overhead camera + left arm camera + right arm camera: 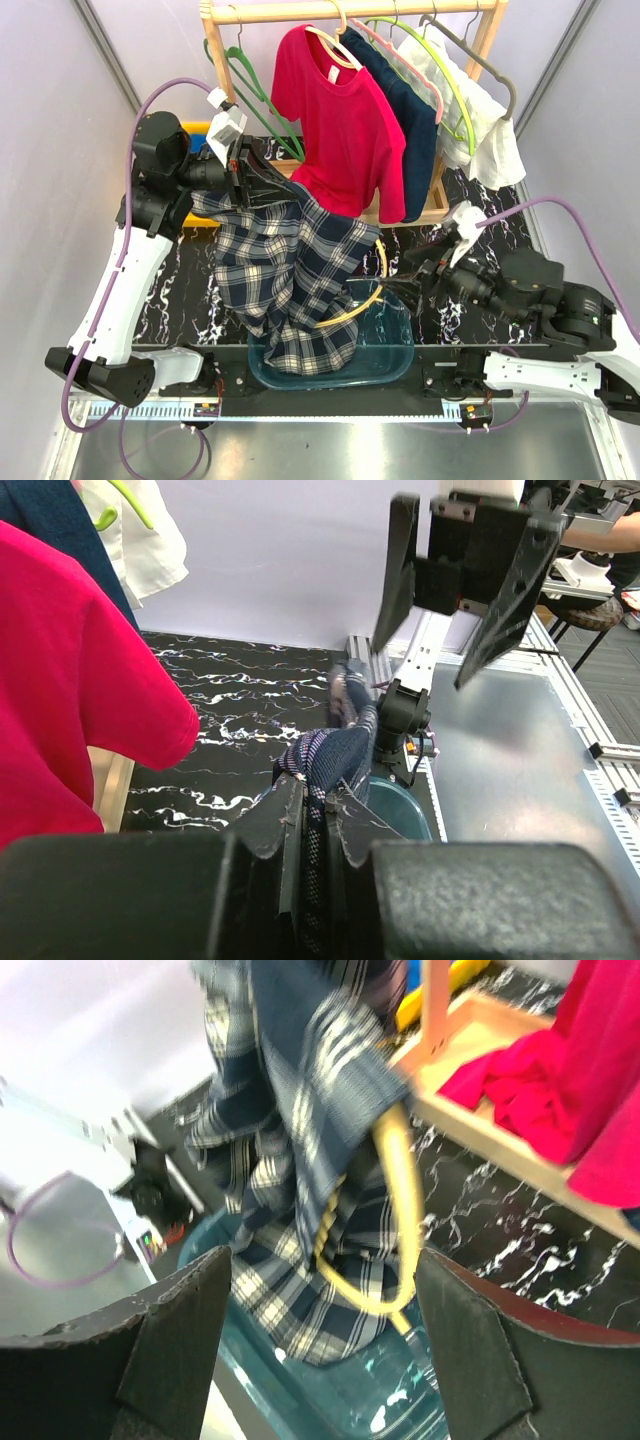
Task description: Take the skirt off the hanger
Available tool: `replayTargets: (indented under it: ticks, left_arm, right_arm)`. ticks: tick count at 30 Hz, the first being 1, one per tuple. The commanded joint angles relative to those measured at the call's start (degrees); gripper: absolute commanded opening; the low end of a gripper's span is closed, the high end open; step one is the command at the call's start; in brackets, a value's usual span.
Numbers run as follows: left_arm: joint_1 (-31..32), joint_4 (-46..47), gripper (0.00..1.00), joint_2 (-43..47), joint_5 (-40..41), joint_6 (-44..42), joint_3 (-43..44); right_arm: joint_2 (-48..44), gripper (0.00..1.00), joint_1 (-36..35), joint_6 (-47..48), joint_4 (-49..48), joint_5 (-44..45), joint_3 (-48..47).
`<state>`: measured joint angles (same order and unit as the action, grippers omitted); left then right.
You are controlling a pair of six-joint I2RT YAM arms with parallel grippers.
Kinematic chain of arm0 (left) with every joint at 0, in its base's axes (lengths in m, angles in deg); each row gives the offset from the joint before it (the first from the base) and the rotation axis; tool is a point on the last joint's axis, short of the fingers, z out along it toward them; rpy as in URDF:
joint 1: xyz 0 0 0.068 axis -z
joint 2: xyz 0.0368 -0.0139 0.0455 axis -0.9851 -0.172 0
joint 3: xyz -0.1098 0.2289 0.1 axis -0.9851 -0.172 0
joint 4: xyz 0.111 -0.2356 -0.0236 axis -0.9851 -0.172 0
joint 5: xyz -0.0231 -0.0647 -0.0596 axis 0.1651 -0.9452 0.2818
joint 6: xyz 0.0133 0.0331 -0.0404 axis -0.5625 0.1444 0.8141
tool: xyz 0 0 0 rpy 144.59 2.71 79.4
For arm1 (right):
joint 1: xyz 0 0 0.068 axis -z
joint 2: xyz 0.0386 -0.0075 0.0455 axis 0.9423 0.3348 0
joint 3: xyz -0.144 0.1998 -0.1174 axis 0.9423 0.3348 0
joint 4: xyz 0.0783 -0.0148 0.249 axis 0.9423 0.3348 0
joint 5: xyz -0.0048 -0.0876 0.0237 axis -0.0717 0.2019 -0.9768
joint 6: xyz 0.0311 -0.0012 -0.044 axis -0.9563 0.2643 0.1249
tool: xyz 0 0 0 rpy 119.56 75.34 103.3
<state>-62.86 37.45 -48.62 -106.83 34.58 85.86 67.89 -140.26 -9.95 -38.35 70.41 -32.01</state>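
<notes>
Skirt (418, 145) lies to the left of the right gripper (396, 282), whose jaws are spread wide and empty. The left gripper (238, 172) is clamped on the plaid skirt (290, 270). Dark navy and plaid, the garment hangs lengthwise downward from the left gripper over the teal tub.

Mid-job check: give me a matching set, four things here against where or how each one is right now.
1. red T-shirt
2. plaid skirt
3. navy garment
4. right gripper

A. open, by the yellow hanger
B. on the rack, on the pink hanger
C. clamped in the left gripper, drooping into the teal tub
D. leftmost garment on the rack

Pairs: 1-D, 2-C, 3-B, 4-A
</notes>
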Motion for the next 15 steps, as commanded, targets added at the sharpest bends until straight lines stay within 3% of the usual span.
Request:
replayTargets:
  ticks: [1, 8, 15]
  left_arm:
    - [-0.18, 4.49, 0.11, 2.05, 1.13, 0.68, 1.45]
    - [-0.27, 3.53, 0.09, 1.97, 0.52, 0.42, 2.15]
    - [-0.27, 2.73, 0.08, 2.49, -0.45, 0.07, 2.5]
  right_arm:
    - [3.26, 0.81, -0.23, 0.18, 1.36, -4.89, 2.55]
    - [6.08, 0.78, -0.23, 6.6, 0.03, 0.37, 5.53]
    - [0.37, 0.78, -0.23, 8.19, -1.55, 11.27, 9.23]
